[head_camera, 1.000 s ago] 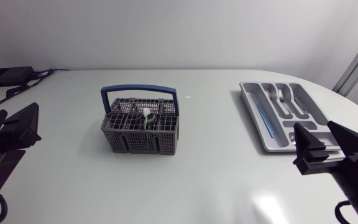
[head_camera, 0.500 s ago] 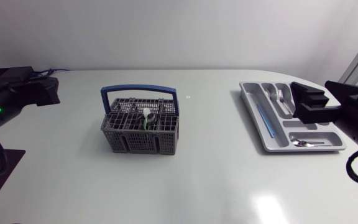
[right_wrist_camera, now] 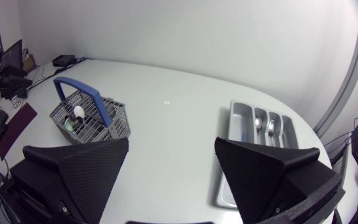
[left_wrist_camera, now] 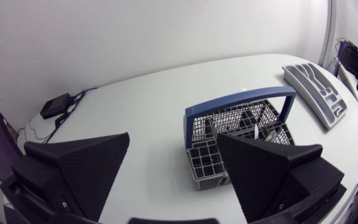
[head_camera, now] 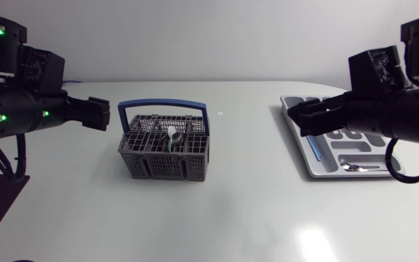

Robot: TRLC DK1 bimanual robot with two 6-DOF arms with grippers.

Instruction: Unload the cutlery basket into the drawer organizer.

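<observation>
Centre-left of the head view, the cutlery basket [head_camera: 164,148] sat on the surface, a few pieces [head_camera: 173,135] inside. Drawer organizer [head_camera: 340,138], at right, already held several pieces. Left hand [head_camera: 100,114] and right hand [head_camera: 297,114] were spread, empty. Unloading looked partly done.

The white table [head_camera: 253,211] carries 1 small dot [head_camera: 220,113] near its far side. A black box [left_wrist_camera: 58,104] with cables sits at 1 corner
</observation>
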